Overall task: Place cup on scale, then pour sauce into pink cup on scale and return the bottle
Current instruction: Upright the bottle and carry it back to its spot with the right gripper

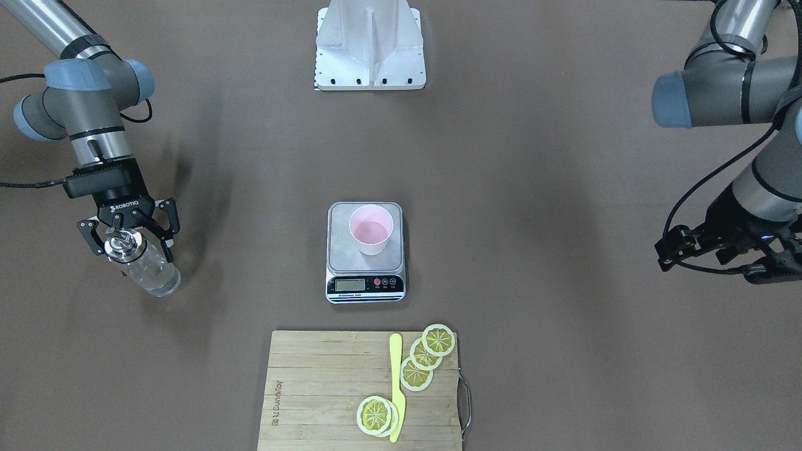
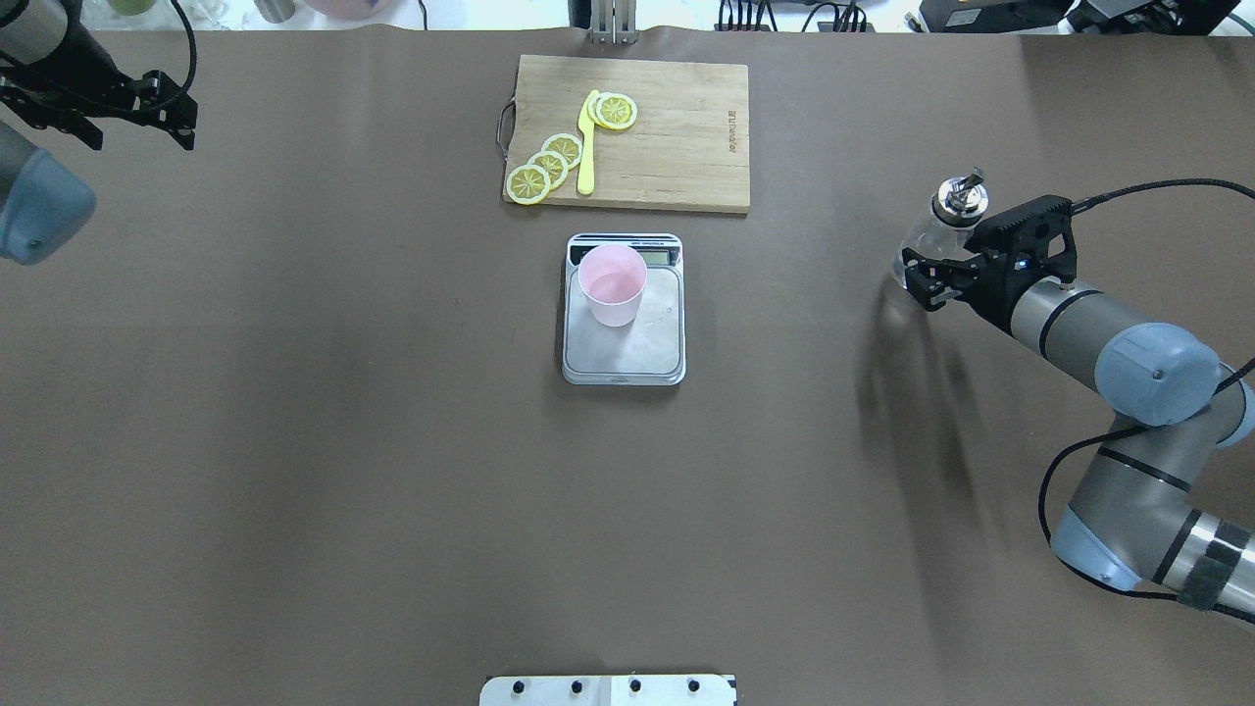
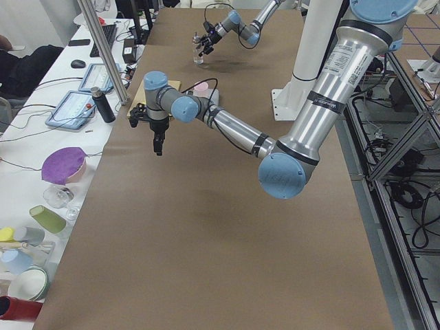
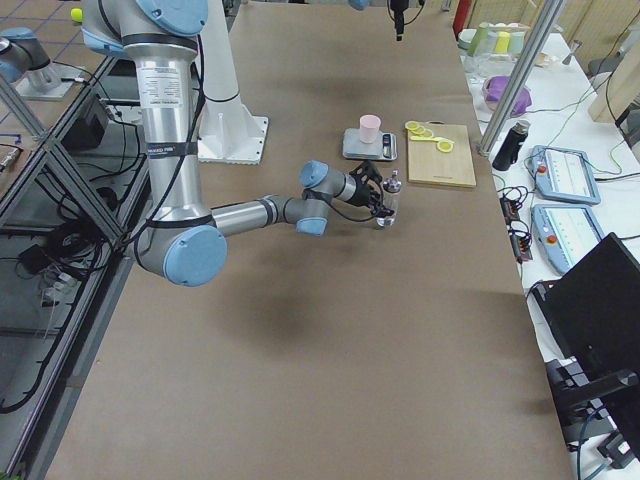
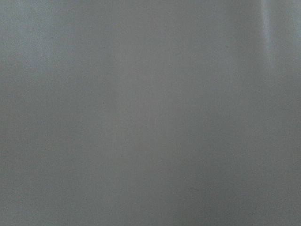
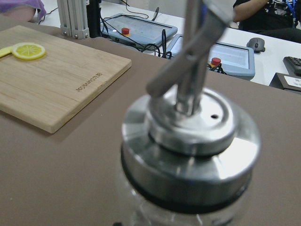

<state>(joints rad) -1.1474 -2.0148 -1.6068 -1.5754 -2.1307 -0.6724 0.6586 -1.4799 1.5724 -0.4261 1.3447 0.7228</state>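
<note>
The pale pink cup (image 2: 613,284) stands upright on the grey steel scale (image 2: 627,353) at the table's middle; both also show in the front view, the cup (image 1: 371,229) on the scale (image 1: 366,285). The clear glass bottle (image 2: 939,230) with a silver pour-spout cap (image 6: 190,136) stands on the table at the robot's far right. My right gripper (image 1: 128,235) is around the bottle's (image 1: 152,275) neck with its fingers closed on it. My left gripper (image 3: 158,146) hangs above the table at the far left, empty, its fingers apart.
A wooden cutting board (image 2: 677,147) with several lemon slices (image 2: 549,162) and a yellow knife (image 2: 587,142) lies beyond the scale. The robot's white base (image 1: 369,47) is at the near edge. Monitors and bottles line the operators' side.
</note>
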